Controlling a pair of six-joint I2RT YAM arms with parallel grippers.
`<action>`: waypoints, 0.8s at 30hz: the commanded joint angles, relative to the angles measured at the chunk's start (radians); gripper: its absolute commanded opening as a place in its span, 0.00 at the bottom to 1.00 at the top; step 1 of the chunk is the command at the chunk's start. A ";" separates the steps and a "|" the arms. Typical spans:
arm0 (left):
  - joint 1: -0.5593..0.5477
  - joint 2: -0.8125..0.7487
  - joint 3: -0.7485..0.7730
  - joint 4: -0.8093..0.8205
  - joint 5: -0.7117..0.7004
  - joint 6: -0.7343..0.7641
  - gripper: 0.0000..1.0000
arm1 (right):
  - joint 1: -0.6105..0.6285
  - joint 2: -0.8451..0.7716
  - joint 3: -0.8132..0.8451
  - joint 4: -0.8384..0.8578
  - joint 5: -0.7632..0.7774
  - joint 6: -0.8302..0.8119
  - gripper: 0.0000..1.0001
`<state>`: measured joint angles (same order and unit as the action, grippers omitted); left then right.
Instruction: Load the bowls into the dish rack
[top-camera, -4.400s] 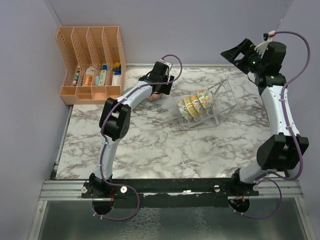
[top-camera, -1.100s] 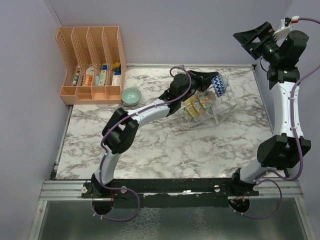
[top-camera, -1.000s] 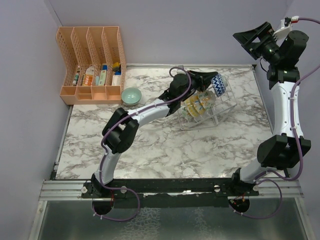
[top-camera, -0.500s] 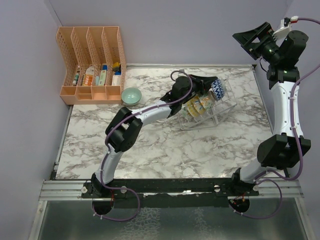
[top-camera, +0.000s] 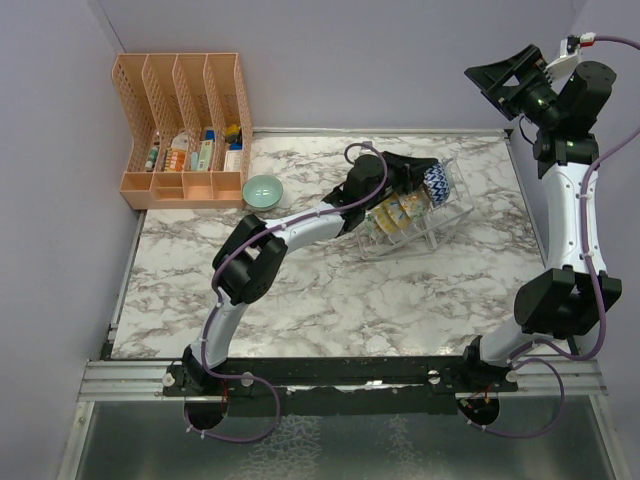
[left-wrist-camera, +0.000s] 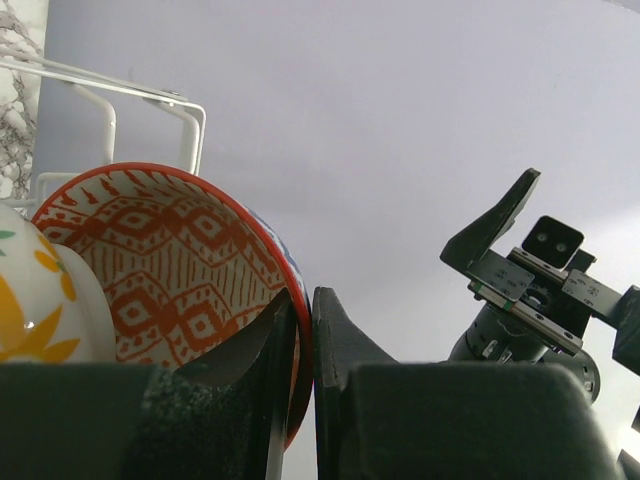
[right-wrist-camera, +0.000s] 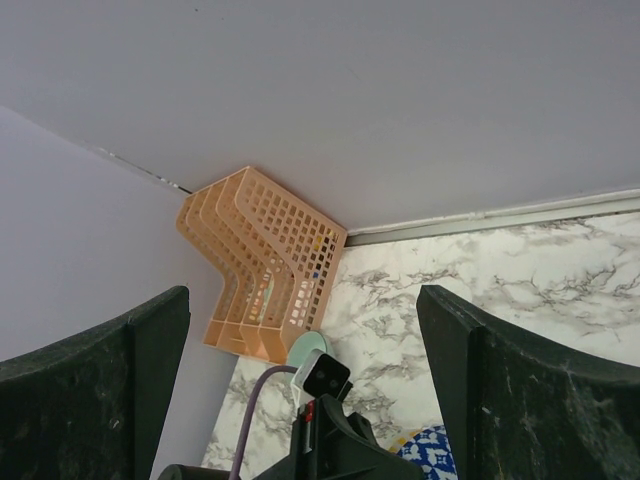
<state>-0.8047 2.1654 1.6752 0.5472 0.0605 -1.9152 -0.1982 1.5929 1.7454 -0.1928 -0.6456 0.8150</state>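
Left wrist view: the left gripper pinches the rim of the red-patterned bowl, which stands on edge in the dish rack, just beside a yellow-flowered bowl. A pale teal bowl sits on the marble table near the orange organizer. The right gripper hangs raised, jaws spread wide.

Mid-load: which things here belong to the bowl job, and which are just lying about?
Job: dish rack; floral bowls slotted in it; red-patterned bowl in the left claw; teal bowl on the table.
Lying about: orange file organizer.
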 joint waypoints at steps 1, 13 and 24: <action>-0.001 0.010 0.043 0.019 -0.008 -0.002 0.14 | -0.007 0.011 -0.012 0.024 -0.026 -0.010 0.96; 0.008 0.013 0.077 -0.046 0.024 0.018 0.28 | -0.009 0.013 -0.017 0.026 -0.028 -0.013 0.96; 0.017 -0.019 0.064 -0.150 0.063 0.046 0.31 | -0.009 0.008 -0.021 0.027 -0.028 -0.013 0.96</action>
<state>-0.7940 2.1769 1.7359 0.4347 0.0982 -1.8812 -0.1986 1.5978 1.7321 -0.1913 -0.6491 0.8146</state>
